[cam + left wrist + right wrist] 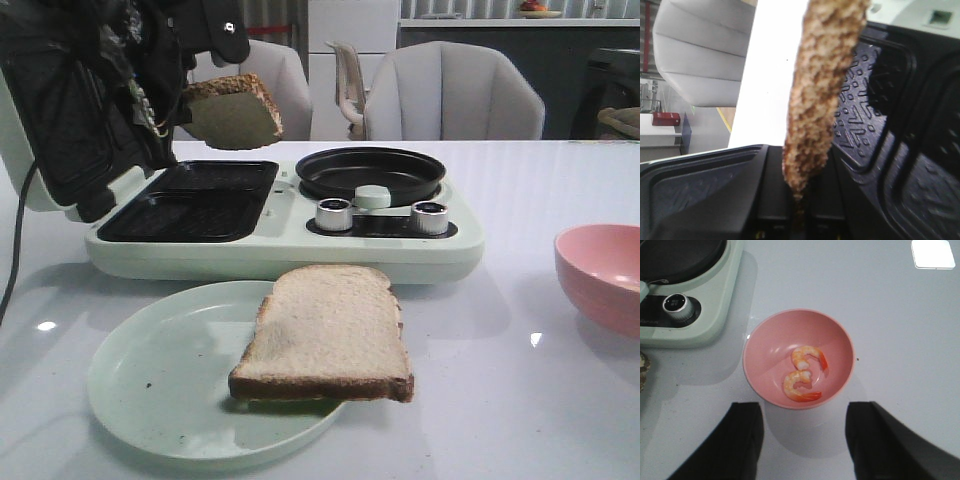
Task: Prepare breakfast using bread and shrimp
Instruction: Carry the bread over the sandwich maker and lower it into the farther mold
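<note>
My left end effector (797,220) grips one bread slice (235,112) above the sandwich maker's grill plate (190,200), while my right end effector (802,440) hangs spread over two shrimp (805,372) in the pink bowl (765,340)

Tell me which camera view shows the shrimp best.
The right wrist view: it looks straight down into the pink bowl, where two curled shrimp lie. The front view shows only the bowl's side; the left wrist view shows neither.

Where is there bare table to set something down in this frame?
Bare table lies between the plate and pink bowl, and beyond the bowl, right of the cooker. The plate's left half is free. It is crowded at the grill plates, where the left gripper holds bread.
</note>
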### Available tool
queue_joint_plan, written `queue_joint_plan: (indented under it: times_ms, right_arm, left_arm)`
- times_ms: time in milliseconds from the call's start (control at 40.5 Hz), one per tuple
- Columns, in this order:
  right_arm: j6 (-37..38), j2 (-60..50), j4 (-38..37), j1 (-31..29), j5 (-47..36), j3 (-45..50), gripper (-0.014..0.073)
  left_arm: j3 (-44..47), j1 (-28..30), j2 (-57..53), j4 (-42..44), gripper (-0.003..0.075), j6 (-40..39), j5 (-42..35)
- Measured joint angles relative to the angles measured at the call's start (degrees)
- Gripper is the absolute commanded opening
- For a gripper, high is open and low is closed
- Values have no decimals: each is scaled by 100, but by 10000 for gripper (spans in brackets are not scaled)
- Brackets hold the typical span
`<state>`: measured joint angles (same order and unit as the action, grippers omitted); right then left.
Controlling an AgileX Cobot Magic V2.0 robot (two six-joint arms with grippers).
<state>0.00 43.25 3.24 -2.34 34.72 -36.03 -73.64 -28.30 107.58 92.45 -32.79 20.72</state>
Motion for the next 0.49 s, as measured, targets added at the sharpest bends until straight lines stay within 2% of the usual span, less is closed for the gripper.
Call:
queue_joint_plan:
  times_ms: [222, 494]
  right_arm:
    - [0, 0, 0, 0, 0, 0, 486]
    - [0, 0, 0, 0, 0, 0, 486]
  left_arm:
    - [-827, 103, 826, 0, 100, 0, 0]
    - [-1383, 254, 1145, 13, 100, 10, 0]
